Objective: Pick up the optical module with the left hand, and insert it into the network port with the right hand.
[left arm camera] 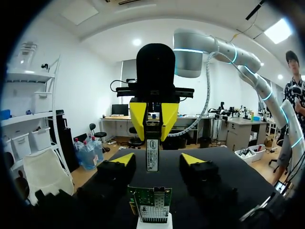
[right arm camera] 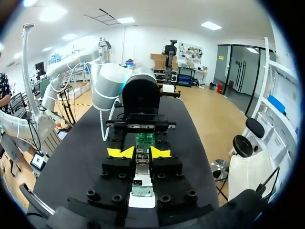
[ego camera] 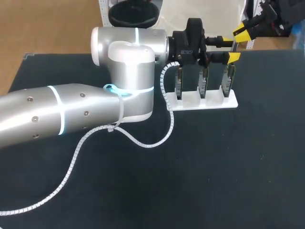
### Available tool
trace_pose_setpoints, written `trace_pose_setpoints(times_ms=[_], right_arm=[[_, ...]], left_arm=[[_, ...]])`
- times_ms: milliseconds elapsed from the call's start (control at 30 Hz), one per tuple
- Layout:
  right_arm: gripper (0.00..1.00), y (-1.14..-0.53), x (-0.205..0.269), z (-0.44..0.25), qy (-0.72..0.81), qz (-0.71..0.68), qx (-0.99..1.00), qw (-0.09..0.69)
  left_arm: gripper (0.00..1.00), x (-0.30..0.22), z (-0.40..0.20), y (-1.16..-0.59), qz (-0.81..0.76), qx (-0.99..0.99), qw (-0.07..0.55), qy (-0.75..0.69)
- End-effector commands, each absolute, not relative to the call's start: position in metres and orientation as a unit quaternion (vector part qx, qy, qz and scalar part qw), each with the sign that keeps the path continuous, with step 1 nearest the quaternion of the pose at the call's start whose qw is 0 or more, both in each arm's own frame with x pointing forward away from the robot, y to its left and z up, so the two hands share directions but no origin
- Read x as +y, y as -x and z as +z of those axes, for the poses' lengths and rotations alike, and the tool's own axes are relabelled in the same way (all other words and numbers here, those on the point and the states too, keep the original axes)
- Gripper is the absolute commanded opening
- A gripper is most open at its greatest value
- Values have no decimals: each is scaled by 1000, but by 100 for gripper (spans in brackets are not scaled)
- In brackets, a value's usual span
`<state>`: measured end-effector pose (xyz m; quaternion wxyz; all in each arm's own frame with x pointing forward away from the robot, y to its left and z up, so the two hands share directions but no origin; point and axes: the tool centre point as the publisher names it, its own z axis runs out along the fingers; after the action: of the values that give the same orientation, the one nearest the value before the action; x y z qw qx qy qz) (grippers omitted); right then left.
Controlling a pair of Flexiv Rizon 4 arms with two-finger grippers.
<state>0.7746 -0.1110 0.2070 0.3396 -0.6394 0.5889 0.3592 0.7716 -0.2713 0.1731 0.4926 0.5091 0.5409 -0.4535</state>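
The optical module point(left arm camera: 152, 155) is off the table point(ego camera: 214, 167), pinched between the yellow tips of the right gripper point(left arm camera: 152, 134). It hangs nose-down above the network card point(left arm camera: 151, 204) at the right end of the white rack point(ego camera: 209, 101), which stands at the far side of the table and holds three cards upright. The module's lower end is near the card's port cage but apart from it, so insertion has not begun.

The left gripper point(left arm camera: 158, 161) reaches in from the left at about the same level. Its fingers are spread wide to either side of the module and touch nothing.

The module looks like a small, stiff metal shell with a label on one flat face. It is probably light, rigid enough to be pushed, and smooth enough to slide in the grip under load. The present hold, on the two flat sides near the upper end, seems sensible, because the whole lower end is left free to enter the cage.

The card is the delicate part. It is a thin green board that appears to stand loose in a slot of the rack, so a crooked or forceful push could tilt it or stress the cage. The module should be squared over the port and then pressed straight down along its own length.
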Motion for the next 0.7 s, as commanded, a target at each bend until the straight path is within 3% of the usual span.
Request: trace_pose_setpoints(times_ms=[33,700], right_arm=[[0,-772,-111,207,638,357,590,342],[0,-779,-111,207,640,354,591,341]], left_arm=[[100,-270,175,-771,-445,546,486,-517],[100,-259,162,-768,-368,585,428,-582]])
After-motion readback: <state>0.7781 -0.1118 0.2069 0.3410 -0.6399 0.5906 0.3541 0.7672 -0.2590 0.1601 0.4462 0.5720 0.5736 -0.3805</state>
